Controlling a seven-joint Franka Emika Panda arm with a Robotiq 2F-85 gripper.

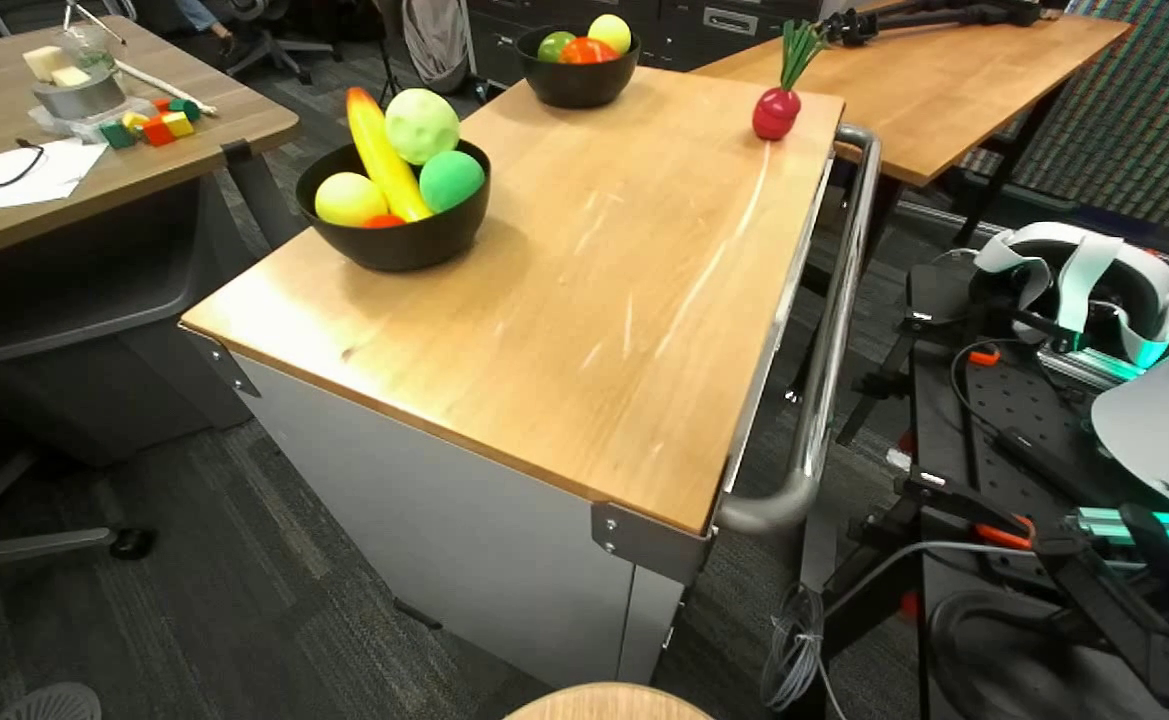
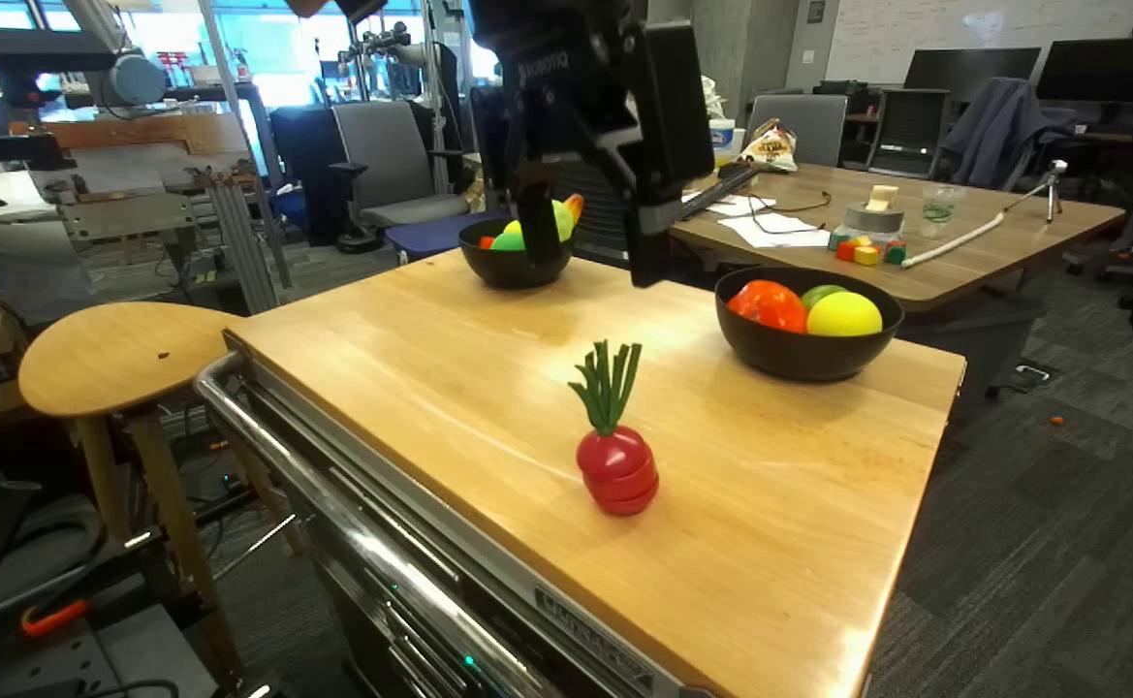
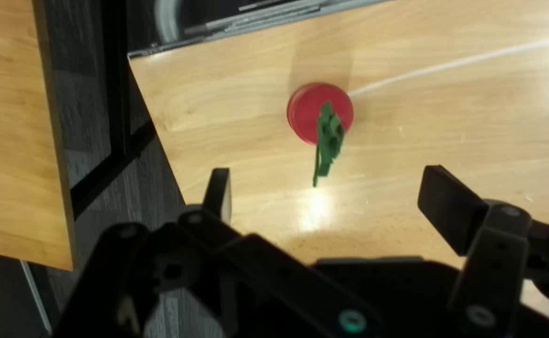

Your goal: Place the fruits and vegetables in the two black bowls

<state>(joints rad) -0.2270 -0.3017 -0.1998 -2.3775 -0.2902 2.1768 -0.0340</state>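
A red radish-like vegetable with green leaves (image 1: pixel 776 113) stands upright on the wooden cart top in both exterior views (image 2: pixel 617 472). It also shows in the wrist view (image 3: pixel 305 110), ahead of the jaws and apart from them. One black bowl (image 1: pixel 399 250) holds a banana (image 1: pixel 381 160), a green ball (image 1: pixel 452 181), a pale green round fruit (image 1: pixel 422 126), a yellow fruit (image 1: pixel 348 199) and something red mostly hidden. The other black bowl (image 2: pixel 803 354) holds a red tomato (image 2: pixel 770 305), a yellow fruit (image 2: pixel 844 314) and a green one (image 2: pixel 821 294). My gripper (image 2: pixel 593 247) is open and empty above the top; the wrist view shows its spread fingers (image 3: pixel 326 202).
The wooden cart top (image 1: pixel 584 330) has a metal handle rail (image 1: pixel 839 330) along one side. Another wooden table (image 1: pixel 984 80) stands beside it. A desk (image 2: pixel 973 228) with coloured blocks and papers is beyond the cart. A round stool (image 2: pixel 130 354) stands near the cart.
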